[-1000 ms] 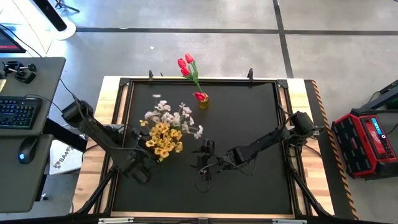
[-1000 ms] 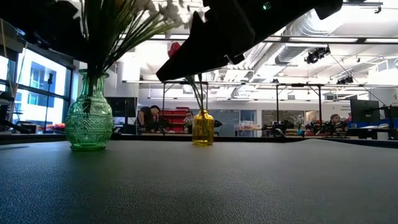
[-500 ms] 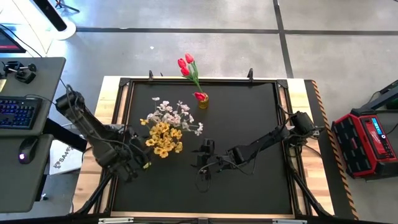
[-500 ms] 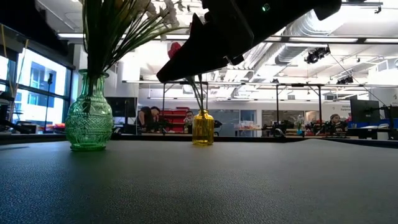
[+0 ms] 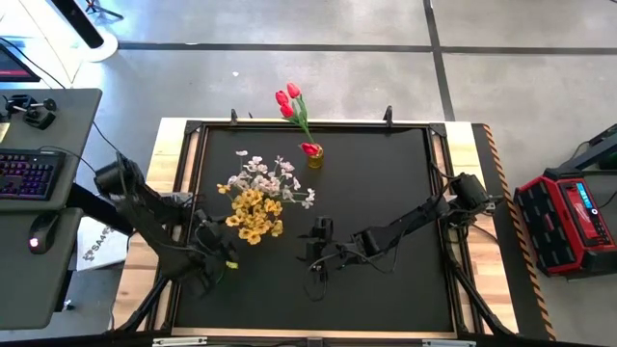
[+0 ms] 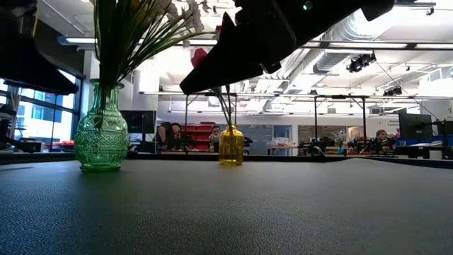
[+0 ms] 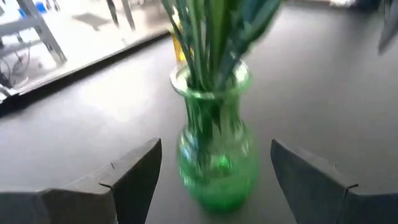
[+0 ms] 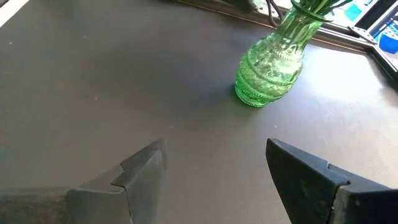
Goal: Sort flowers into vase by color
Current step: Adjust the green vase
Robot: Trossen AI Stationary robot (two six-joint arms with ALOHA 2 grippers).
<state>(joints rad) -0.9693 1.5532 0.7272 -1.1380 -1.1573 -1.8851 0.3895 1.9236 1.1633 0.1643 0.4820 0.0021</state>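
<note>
A green glass vase [image 6: 101,138] stands on the black table near its left side, holding green stems with yellow blossoms [image 5: 253,214] and white blossoms [image 5: 265,178]. Red tulips [image 5: 287,101] stand in a small yellow vase [image 5: 315,157] near the far edge. My left gripper [image 5: 220,253] is open just left of the green vase [image 7: 217,155], which shows between its fingers, apart from them. My right gripper [image 5: 314,253] is open, hovering above the table's middle, right of the green vase [image 8: 268,65].
Bare black tabletop [image 5: 386,193] lies right of the vases. A raised frame [image 5: 445,164] runs round the table. A desk with a keyboard [image 5: 27,173] stands beyond the left edge, and a red case [image 5: 569,217] beyond the right.
My left arm has drawn back from the green vase toward the table's left edge and then come part of the way back; in the low view its dark bulk now hangs left of the vase's top. The white blossoms have shifted slightly.
</note>
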